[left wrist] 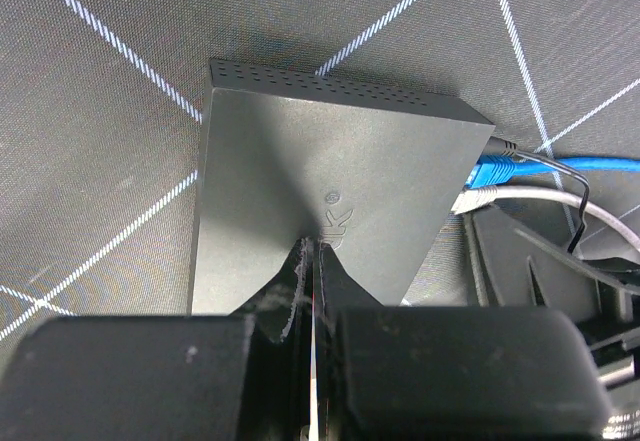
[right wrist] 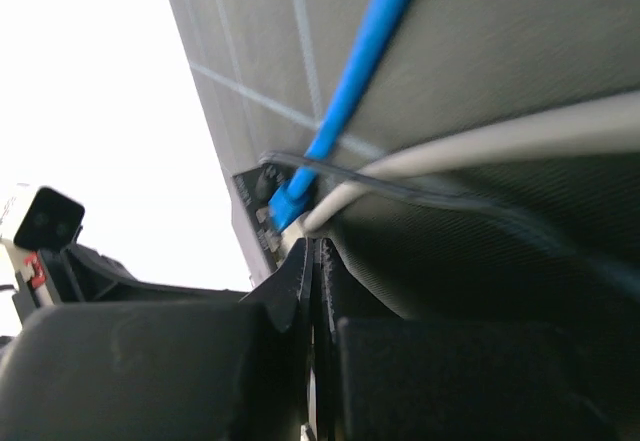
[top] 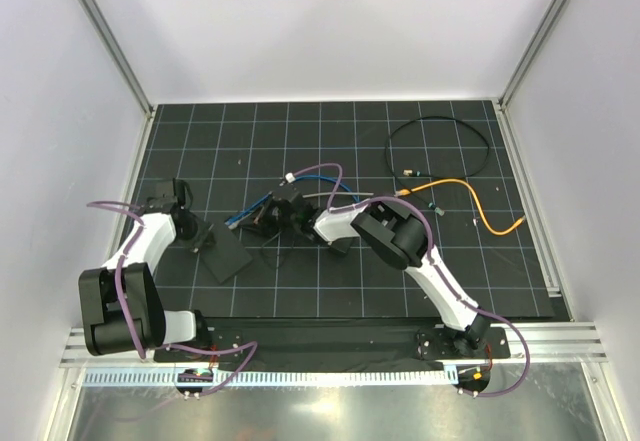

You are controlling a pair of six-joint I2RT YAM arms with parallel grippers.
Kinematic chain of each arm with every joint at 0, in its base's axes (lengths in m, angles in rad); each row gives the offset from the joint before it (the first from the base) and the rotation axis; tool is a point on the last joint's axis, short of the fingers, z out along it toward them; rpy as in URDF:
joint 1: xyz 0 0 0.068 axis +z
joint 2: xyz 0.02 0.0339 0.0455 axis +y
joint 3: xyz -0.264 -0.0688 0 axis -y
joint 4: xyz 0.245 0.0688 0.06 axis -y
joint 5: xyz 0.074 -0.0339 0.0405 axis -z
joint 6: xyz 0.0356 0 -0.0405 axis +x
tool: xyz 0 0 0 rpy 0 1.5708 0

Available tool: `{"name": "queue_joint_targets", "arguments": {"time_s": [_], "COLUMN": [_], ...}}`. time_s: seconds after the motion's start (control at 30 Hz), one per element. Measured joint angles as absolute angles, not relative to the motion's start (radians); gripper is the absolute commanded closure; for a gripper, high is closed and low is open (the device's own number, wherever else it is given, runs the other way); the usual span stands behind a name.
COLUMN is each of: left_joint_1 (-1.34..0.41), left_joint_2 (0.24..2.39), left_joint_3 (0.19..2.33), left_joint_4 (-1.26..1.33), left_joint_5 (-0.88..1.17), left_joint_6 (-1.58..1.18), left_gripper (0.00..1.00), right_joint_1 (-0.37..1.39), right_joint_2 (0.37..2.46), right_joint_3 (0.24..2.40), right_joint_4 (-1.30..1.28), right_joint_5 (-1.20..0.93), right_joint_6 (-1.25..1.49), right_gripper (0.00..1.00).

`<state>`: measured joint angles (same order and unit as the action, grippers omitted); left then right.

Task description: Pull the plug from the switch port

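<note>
A black gridded mat (top: 400, 261) covers the table. On its left half lies the flat matte-black rectangular switch (top: 225, 258), its socket edge turned toward the centre of the mat and the right arm. The left gripper (left wrist: 312, 261) is closed with nothing between its fingers, tips resting on the switch's top face, seemingly pinning it down. The right gripper (right wrist: 312, 261) is also closed, just in front of the socket edge; whether it pinches a lead cannot be told. A pale white cable (right wrist: 500, 136), a bright blue cable (right wrist: 365, 51) and a thin black lead (right wrist: 420, 186) run from that edge past the right fingers. The small blue plug (right wrist: 285, 204) sits seated in its port, just beyond the fingertips. The pull would probably go straight back along the cables, away from the switch, so the right arm is better placed.
</note>
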<state>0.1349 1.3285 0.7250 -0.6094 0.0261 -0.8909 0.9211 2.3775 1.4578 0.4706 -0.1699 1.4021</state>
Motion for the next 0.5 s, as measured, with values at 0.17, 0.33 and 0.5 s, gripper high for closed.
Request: {"name": "queue_joint_targets", "arguments": {"time_s": [0.17,0.33,0.5], "left_joint_1": [0.135,0.135,0.135], "left_joint_2": [1.329,1.325,1.313], "left_joint_3": [0.724,0.723,0.714], "left_joint_4": [-0.607,-0.606,-0.596], "left_joint_5": [0.027,0.028,0.028], "left_joint_6": [-0.89,-0.882,-0.878], "left_gripper": [1.0,1.0,1.0], "right_joint_1": [0.897,0.894,0.902], "right_joint_2": [2.377,2.367,2.353], "right_joint_3": [1.457,1.459,1.47], "right_joint_4": [0.457,0.433,0.397], "right_joint_5": [-0.175,-0.207,-0.233], "right_joint_6": [1.386,1.33,1.284], "right_gripper": [0.95,0.73,0.68]}}
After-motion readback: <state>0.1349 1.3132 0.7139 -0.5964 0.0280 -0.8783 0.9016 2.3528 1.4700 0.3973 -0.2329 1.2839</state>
